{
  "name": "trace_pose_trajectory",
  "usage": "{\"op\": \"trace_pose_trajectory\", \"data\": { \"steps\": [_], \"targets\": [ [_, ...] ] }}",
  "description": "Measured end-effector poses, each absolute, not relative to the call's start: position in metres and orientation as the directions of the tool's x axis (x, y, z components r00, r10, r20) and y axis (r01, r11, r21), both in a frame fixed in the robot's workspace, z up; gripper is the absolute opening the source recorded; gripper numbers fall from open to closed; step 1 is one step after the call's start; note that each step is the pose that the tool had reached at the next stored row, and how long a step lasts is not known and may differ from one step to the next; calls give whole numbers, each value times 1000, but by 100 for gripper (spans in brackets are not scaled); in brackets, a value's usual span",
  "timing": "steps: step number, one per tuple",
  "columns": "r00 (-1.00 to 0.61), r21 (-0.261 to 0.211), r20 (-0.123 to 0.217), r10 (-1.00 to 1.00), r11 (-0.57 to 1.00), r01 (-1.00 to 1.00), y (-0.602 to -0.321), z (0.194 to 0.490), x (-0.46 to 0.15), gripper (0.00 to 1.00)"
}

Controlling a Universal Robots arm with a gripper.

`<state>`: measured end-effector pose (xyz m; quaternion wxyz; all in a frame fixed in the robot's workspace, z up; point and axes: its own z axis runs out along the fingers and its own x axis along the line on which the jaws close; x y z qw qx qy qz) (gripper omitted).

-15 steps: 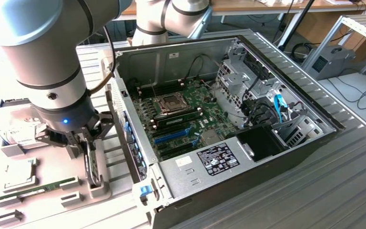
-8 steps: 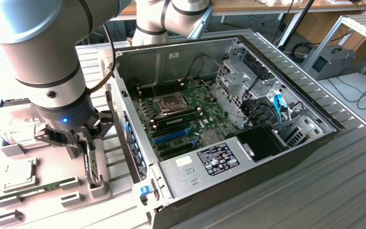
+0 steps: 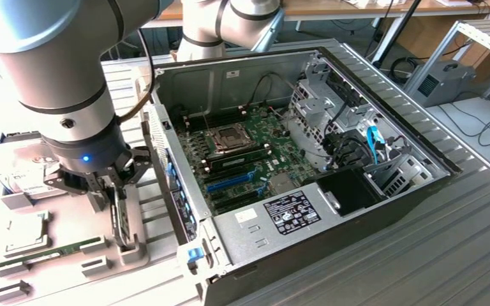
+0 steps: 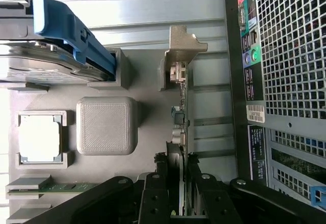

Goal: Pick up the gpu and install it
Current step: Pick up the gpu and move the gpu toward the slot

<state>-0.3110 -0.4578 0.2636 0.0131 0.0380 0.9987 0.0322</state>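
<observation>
Grey tray [image 4: 145,132]: fingers [image 4: 153,196] around upright gpu [image 4: 181,107]

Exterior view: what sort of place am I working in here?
Probably a robotics lab bench for PC assembly: an opened computer case lies on a slatted metal table, grey part holders beside it carry the gpu, and a desk with cables stands behind.

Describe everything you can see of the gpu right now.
The gpu is a thin card standing on edge in a gray holder beside the computer case: green board, black face, silver metal bracket at one end. The tool clamps both its faces while it sits in the holder.
</observation>
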Motion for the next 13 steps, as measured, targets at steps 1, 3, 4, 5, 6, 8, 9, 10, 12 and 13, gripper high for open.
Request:
{"op": "trace_pose_trajectory", "data": {
  "steps": [1,3,4,5,6,8,9,10,12,13],
  "targets": [
    [-997,65,-24,77,995,75,-458,264,-311,26],
    [-997,65,-24,77,995,75,-458,266,-311,26],
    [-997,65,-24,77,995,75,-458,267,-311,26],
    [-997,65,-24,77,995,75,-458,267,-311,26],
    [-997,65,-24,77,995,75,-458,268,-311,26],
    [-997,65,-24,77,995,75,-458,270,-311,26],
    [-997,65,-24,77,995,75,-458,270,-311,26],
    [-997,65,-24,77,995,75,-458,271,-311,26],
    [-997,65,-24,77,995,75,-458,272,-311,26],
    [-997,65,-24,77,995,75,-458,273,-311,26]
  ]
}}
